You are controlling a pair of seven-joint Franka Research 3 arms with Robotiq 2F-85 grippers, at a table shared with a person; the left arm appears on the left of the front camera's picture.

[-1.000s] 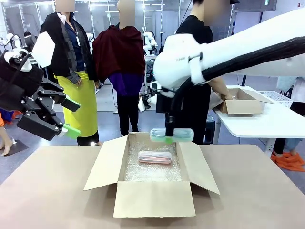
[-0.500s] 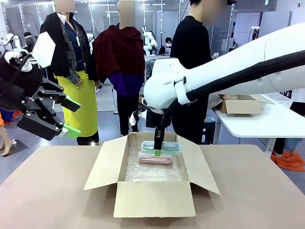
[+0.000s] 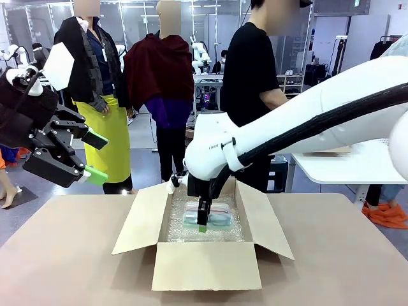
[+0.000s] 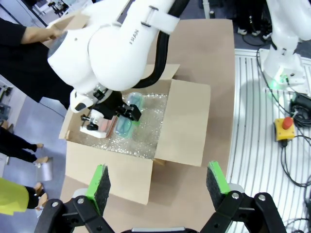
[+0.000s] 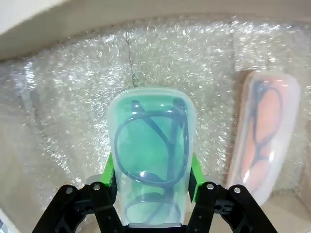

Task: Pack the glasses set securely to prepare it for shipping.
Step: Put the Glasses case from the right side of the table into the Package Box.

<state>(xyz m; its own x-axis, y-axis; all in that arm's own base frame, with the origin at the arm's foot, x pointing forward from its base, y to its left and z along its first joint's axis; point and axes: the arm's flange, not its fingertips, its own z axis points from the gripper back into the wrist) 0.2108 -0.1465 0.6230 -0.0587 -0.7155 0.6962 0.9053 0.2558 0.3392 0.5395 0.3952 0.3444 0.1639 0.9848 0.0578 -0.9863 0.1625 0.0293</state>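
Presently the mint green case (image 5: 150, 141) is clamped across its narrow width by the right pincer (image 5: 150, 170), one green pad being pressed on each long side. The case is carried low inside the open cardboard box (image 3: 207, 264), over the bubble wrap (image 5: 73, 97) lining; whether contact with the lining has been made cannot be told. The left pincer (image 4: 158, 179) is held wide and empty, well apart from the box.

Hazards to be considered:
- A drop is to be expected if the pads are parted before the case is seated. A light, smooth case may then bounce on the springy lining and come to rest tilted.
- The pink case (image 5: 262, 141) lies just beside the right pincer's outer finger. Should the descent be skewed toward that side, the pink case may be struck, or the mint case may be laid partly upon it.
- The pads appear to be set nearer one end of the case than its middle. Rotation within the grip is therefore possible if the far end is caught on the lining.
- Excess downward travel may load the clear top and the spectacles under it.

Orientation: the mint green case is held flat, with its clear top turned up toward the wrist. Its long axis is set crosswise to the line joining the pads, one rounded end being projected well beyond them. This axis is judged roughly parallel to that of the pink case.
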